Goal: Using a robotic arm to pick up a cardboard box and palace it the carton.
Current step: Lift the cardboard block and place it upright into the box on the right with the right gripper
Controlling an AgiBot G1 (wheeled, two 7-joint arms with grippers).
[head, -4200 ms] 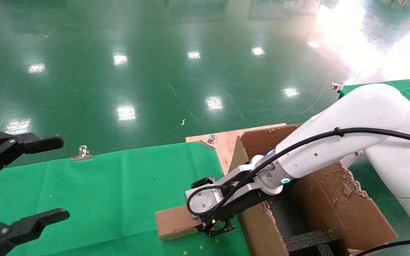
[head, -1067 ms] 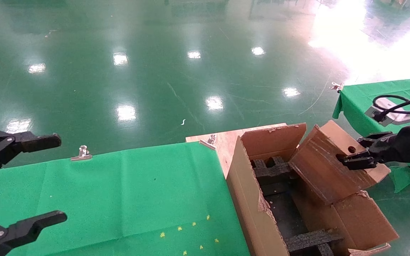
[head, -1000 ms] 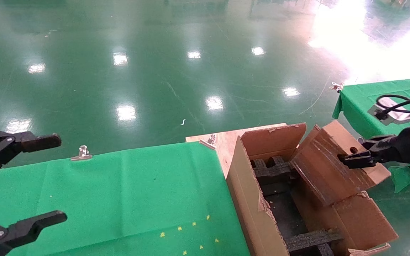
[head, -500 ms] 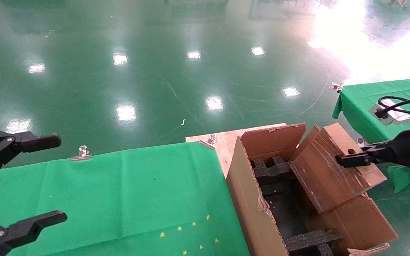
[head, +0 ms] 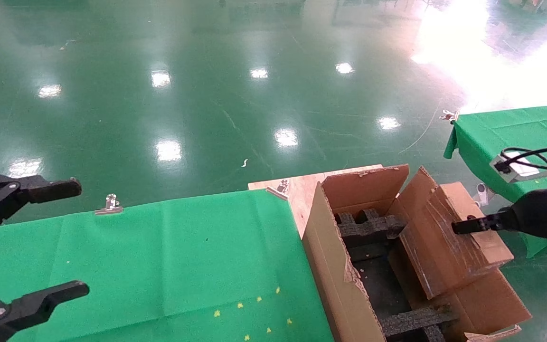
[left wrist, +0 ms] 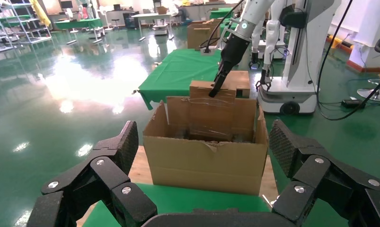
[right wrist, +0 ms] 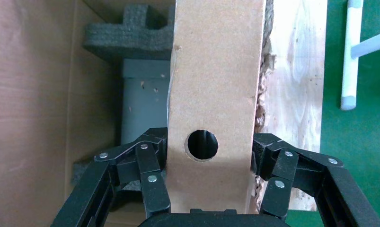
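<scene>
Your cardboard box (head: 449,242) has dropped lower, leaning on the carton (head: 344,280) wall at four o'clock; the right end effector (right wrist: 209,182) squeezes its holed end, long side pointing down inside.

No legible text, labels, brands or nos. anywhere. Checked cardboard box (right wrist: 211,94), carton (head: 344,285), green cloth (head: 159,256): all plain, no print or stickers readable. Far shelving and equipt in left wrist view too small to read.
</scene>
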